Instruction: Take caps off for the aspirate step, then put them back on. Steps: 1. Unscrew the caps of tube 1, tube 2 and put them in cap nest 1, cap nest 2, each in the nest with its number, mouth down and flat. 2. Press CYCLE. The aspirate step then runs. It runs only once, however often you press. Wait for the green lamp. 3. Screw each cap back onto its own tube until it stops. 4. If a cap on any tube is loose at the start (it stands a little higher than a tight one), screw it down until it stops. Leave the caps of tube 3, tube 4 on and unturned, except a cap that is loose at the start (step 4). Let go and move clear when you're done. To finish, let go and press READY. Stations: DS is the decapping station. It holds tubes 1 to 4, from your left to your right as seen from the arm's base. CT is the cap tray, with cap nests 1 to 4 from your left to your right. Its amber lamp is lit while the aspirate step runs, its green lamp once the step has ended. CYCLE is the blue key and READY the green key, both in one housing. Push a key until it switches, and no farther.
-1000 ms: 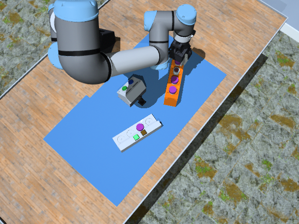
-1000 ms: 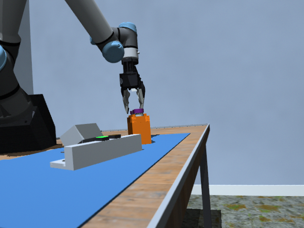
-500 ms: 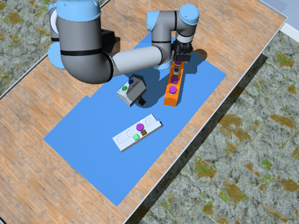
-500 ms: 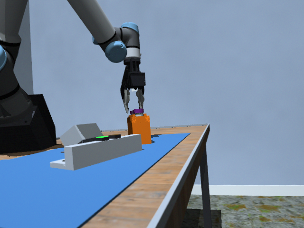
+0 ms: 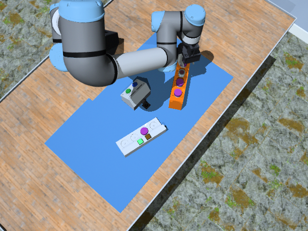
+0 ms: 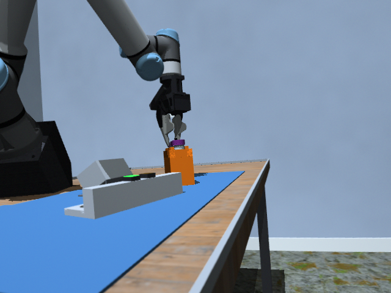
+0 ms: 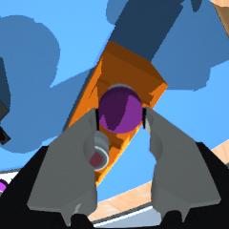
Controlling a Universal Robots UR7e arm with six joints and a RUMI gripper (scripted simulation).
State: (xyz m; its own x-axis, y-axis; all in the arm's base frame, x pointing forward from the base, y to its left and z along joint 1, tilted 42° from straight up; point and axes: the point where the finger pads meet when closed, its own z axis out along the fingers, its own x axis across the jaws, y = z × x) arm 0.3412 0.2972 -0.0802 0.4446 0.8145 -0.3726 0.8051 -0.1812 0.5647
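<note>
Cap of tube 1 (image 5: 184, 65) (image 7: 120, 110) sits on its tube, gripped between the narrowed fingers of the gripper (image 5: 186, 62) (image 6: 173, 142) (image 7: 120, 109); tube 2's cap (image 5: 144, 131) (image 7: 2, 186) lies in its nest, toward seven o'clock from above. Green lamp (image 5: 140, 141) (image 6: 131, 176) lit: recapping seems in hand, calling for turning until the stop.

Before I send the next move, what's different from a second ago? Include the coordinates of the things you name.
The claw (image 5: 188, 64) (image 6: 173, 142) (image 7: 120, 109) has turned counterclockwise seen from above, and is shut on tube 1's cap (image 7: 120, 110); whether it already gripped then, I can't tell. The nested cap (image 5: 144, 131), uncapped tube 2 (image 5: 181, 72) and lit green lamp (image 5: 140, 141) (image 6: 131, 176) stayed.
</note>
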